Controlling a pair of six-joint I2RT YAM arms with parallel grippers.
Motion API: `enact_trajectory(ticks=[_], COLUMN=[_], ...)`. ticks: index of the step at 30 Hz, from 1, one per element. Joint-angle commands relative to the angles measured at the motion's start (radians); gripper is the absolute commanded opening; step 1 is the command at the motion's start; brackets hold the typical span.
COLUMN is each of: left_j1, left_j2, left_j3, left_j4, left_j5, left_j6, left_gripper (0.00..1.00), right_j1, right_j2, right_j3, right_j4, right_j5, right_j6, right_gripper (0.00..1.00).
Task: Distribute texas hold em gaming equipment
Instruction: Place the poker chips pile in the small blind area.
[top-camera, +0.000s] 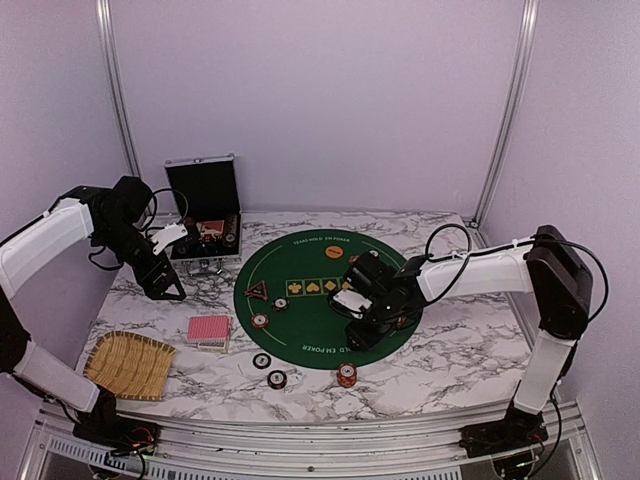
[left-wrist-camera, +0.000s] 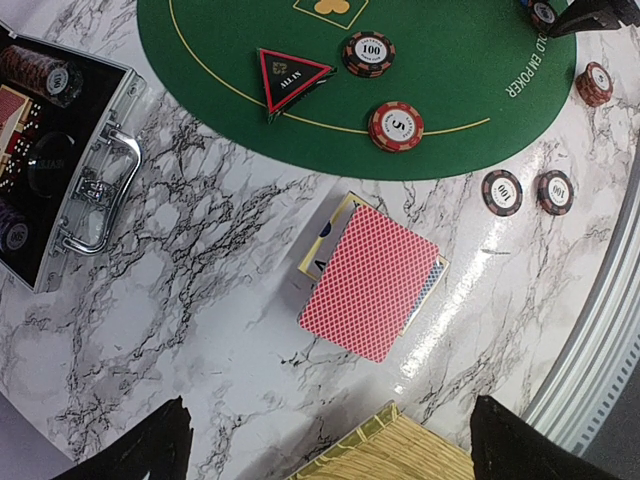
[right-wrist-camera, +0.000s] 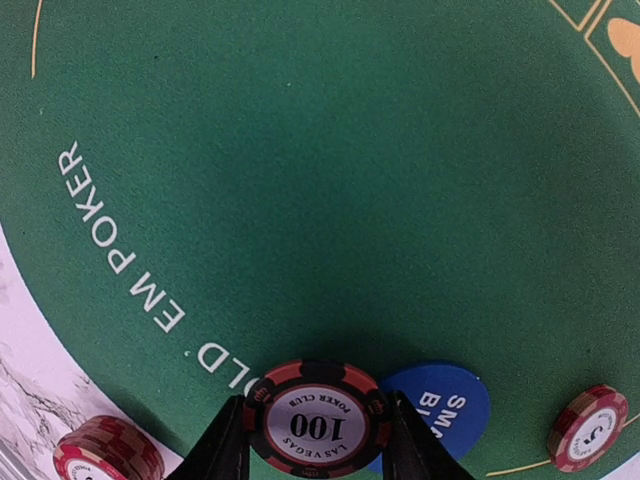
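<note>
Marble tabletop (top-camera: 450, 345): white with grey veining, glossy enough to catch the light.
Green felt mat (top-camera: 310, 265): round, yellow-lined, lettered HOLD'EM POKER, lying mid-table.
Walls (top-camera: 320, 100): pale lilac panels on three sides, with metal posts (top-camera: 112, 90) at the back corners.
Silver case (top-camera: 205, 210): open at the back left, lid upright, just off the mat.
Straw tray (top-camera: 130, 365): near left corner of the table.
Red-backed cards (left-wrist-camera: 370, 280): one deck on top of other cards, between the tray and the mat.
Dark chips (left-wrist-camera: 502, 192): two side by side on marble, just off the mat's near edge.
Red stack (right-wrist-camera: 108, 448): on marble, close to the mat's rim.
Right gripper (right-wrist-camera: 318, 452): low over the mat's near right part, fingers clamped on the edges of a 100 chip (right-wrist-camera: 316, 415); whether that chip touches the felt is unclear.
Blue small-blind button (right-wrist-camera: 445, 400): flat on the felt, just beside the held chip.
Left gripper (top-camera: 168, 288): fingers spread wide, nothing between them, above the marble in front of the case.
</note>
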Motion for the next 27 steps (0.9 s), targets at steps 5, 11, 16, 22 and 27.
enact_trajectory(ticks=[5,11,16,22,27], left_j1=[0.004,0.002,0.002,0.002,-0.006], left_j2=[0.011,0.008,0.003,0.001,0.002], left_j3=[0.002,-0.007,-0.015,-0.021,-0.033], left_j4=[-0.032,-0.034,-0.034,-0.037,-0.045], left_j5=[0.021,0.022,0.014,0.010,0.016], left_j6=[0.012,0.012,0.017,0.020,0.019], left_gripper=[0.99,0.99,0.99,0.99,0.99], right_j1=[-0.006,-0.007,-0.005,-0.005,-0.006], right_j2=[-0.024,0.008,0.032,0.037,0.019], right_j3=[-0.006,0.020,0.036,0.031,0.028], right_j4=[0.037,0.035,0.034,0.027,0.020], right_j5=[-0.020,-0.047,-0.054,-0.038,-0.035], right_j6=[0.017,0.009,0.006,0.009,0.012], right_gripper=[0.00,0.01,0.03,0.40,0.57])
